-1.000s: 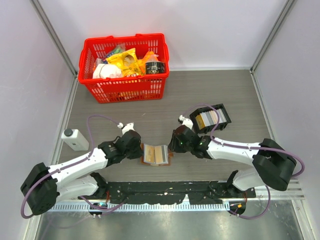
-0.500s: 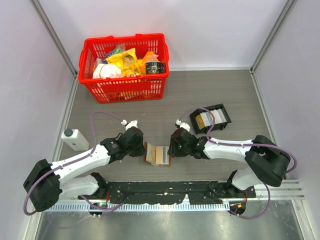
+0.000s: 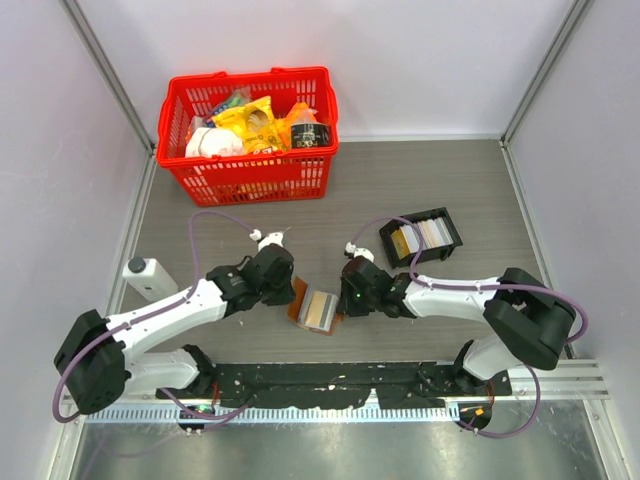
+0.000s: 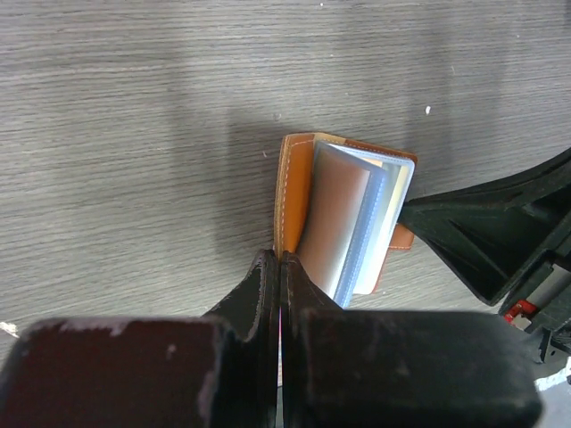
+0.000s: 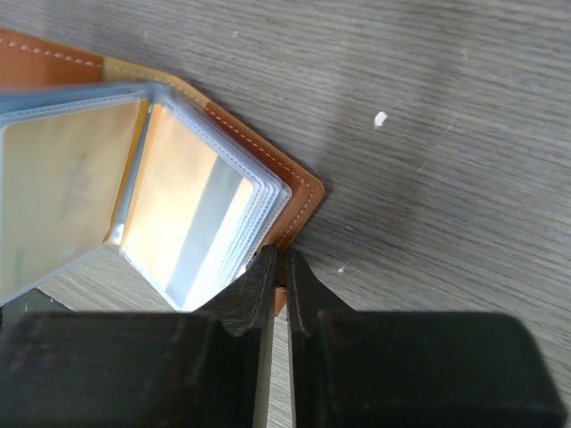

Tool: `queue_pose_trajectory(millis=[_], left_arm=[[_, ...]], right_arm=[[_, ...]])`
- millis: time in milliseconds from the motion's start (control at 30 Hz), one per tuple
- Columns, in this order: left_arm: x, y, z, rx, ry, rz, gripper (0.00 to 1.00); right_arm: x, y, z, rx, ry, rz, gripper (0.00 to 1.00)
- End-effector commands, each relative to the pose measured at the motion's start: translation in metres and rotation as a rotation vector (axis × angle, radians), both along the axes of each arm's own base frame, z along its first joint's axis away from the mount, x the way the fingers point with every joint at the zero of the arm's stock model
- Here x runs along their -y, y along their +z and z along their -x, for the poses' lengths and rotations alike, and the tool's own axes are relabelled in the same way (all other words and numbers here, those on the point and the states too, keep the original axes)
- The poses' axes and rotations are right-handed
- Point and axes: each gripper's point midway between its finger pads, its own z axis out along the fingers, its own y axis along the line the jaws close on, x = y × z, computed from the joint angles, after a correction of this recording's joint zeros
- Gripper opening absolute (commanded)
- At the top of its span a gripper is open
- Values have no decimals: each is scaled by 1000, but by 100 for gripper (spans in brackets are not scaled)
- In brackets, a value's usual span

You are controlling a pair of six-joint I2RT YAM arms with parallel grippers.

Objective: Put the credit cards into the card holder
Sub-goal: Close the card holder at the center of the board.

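The card holder (image 3: 318, 309), brown leather with clear inner sleeves, lies half open on the table between both grippers. My left gripper (image 3: 291, 291) is shut on the edge of its left cover (image 4: 293, 192), which stands tilted up. My right gripper (image 3: 346, 301) is shut on the holder's right cover edge (image 5: 299, 198), by the small tab. In the right wrist view the sleeves show an orange card (image 5: 183, 223) with a grey stripe. More credit cards (image 3: 417, 236) stand upright in a black tray. The right gripper's black fingers (image 4: 486, 236) show at the right of the left wrist view.
The black tray (image 3: 447, 237) sits behind the right arm. A red basket (image 3: 248, 170) full of packets stands at the back left. A small white device (image 3: 148, 279) lies near the left wall. Metal frame posts border the table.
My left gripper has moved back and to the right, lifting the left cover so the holder folds partway. My right gripper has closed on the right cover edge.
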Motion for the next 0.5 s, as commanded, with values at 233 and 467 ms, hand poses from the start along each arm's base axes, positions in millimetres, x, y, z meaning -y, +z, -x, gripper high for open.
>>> queue_pose_trajectory(millis=[233, 467], left_arm=[[1, 11, -24, 57, -12, -109, 0], [5, 9, -31, 60, -13, -128, 0]], right_arm=[[-23, 7, 47, -83, 276, -148, 8], [-32, 19, 74, -114, 455, -225, 13]])
